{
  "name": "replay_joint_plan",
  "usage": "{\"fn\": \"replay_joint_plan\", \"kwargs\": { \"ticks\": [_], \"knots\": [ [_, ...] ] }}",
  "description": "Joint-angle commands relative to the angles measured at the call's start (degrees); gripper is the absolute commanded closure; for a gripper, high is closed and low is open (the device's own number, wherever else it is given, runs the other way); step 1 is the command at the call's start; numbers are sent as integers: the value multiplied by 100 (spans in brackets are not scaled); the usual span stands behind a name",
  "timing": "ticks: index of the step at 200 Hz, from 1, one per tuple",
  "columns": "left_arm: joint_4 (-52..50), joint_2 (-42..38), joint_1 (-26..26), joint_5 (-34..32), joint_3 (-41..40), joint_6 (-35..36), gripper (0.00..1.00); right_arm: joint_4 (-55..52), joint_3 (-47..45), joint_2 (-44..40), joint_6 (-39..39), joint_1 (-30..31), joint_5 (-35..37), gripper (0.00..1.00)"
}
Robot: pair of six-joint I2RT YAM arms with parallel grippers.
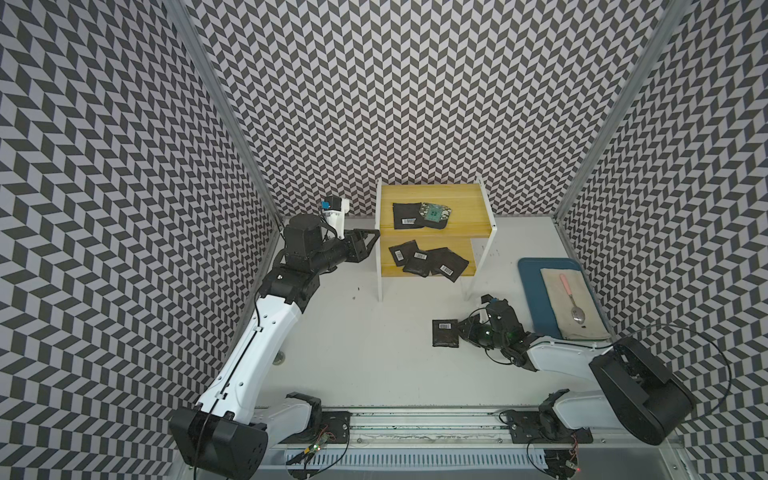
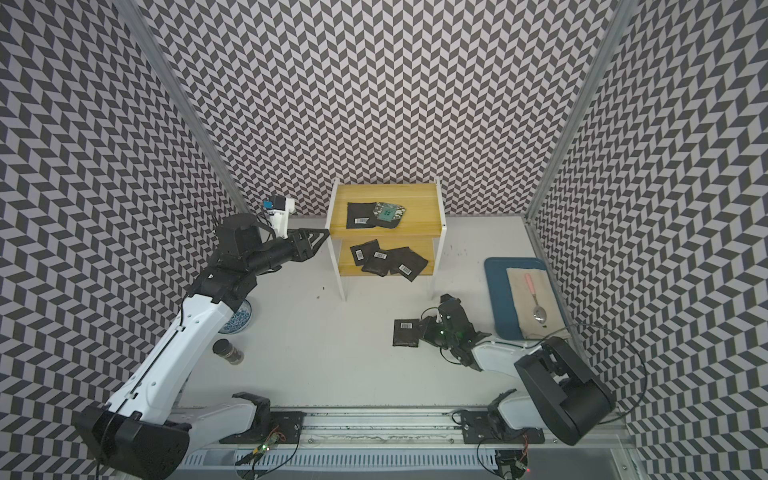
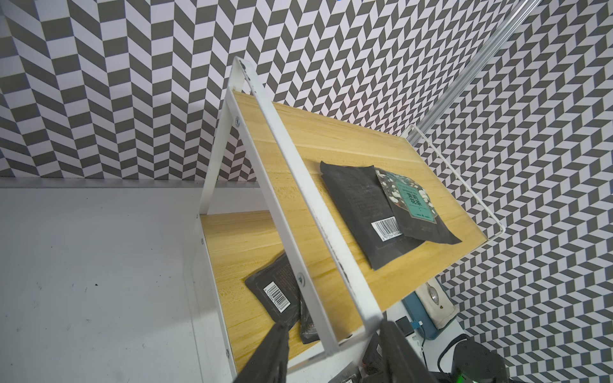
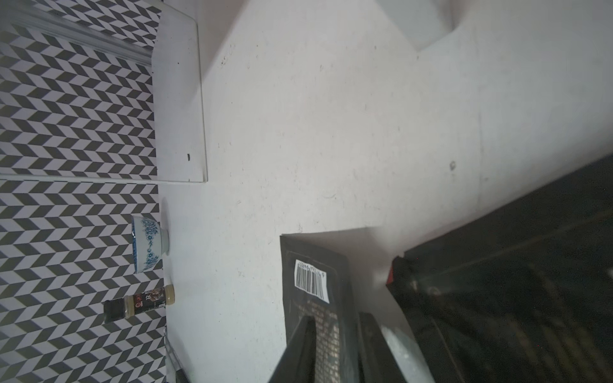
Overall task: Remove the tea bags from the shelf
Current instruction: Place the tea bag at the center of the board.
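Two tea bags are already off the shelf (image 1: 415, 193). One lies flat on the desk (image 1: 353, 353), barcode up, in front of the shelf's front leg on the right arm's side and well clear of it. The right gripper (image 1: 460, 332) sits low at that sachet's edge. In the right wrist view the jaws stand a little apart, with the sachet's (image 4: 315, 285) printed face showing between the fingers (image 4: 300, 345). That reads as a let-go rather than a clamp, and a flat, open spot in front of the shelf suits a drop.

Five or so bags are yet to be taken. On the shelf's upper board a black sachet (image 1: 407, 216) lies with a green-white patterned one (image 1: 435, 212) overlapping its corner. On the lower board at least three black sachets (image 1: 428, 262) overlap in a loose fan, and the outermost juts past the front edge, so it looks the easiest to pinch next.

The left gripper (image 1: 372, 235) is level with the shelf's upper board at the corner on its own side. In the left wrist view its jaws are parted, with the white frame bar (image 3: 282, 199) running between the fingers (image 3: 275, 345), and no clamp on the bar shows. It is probably placed there to steady the light rack or to reach along a board, but I cannot tell which.

Beyond the shelf on the right arm's side, a blue tray (image 1: 530, 291) carries a cloth (image 1: 552, 299) and a spoon (image 1: 571, 299). Neither is part of this job.
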Motion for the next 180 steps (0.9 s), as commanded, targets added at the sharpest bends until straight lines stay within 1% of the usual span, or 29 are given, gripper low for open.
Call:
{"fn": "replay_joint_plan", "kwargs": {
  "ticks": [1, 51, 78, 107, 128, 139, 152, 180],
  "knots": [
    [-20, -86, 38, -31, 2, 43, 52, -162, 165, -282, -195, 19, 244, 74],
    [-27, -80, 39, -21, 25, 50, 52, -780, 309, -786, -374, 11, 495, 73],
    [-29, -86, 40, -22, 52, 55, 52, -1210, 400, -1271, -517, 19, 594, 72],
    [-20, -58, 40, -30, 74, 35, 52, -1713, 579, -1868, -715, 20, 706, 64],
    [6, -46, 40, -22, 85, 33, 52, -2059, 818, -2154, -881, 19, 688, 60],
    [5, -22, 40, -16, 116, 33, 52, -2228, 991, -2232, -999, 20, 640, 56],
    [-4, 1, 40, -1, 152, 33, 52, -2461, 1262, -2280, -1156, 27, 580, 55],
    [-9, 1, 40, -30, 179, 33, 52, -2873, 1895, -2334, -1446, 43, 500, 47]
  ]
}}
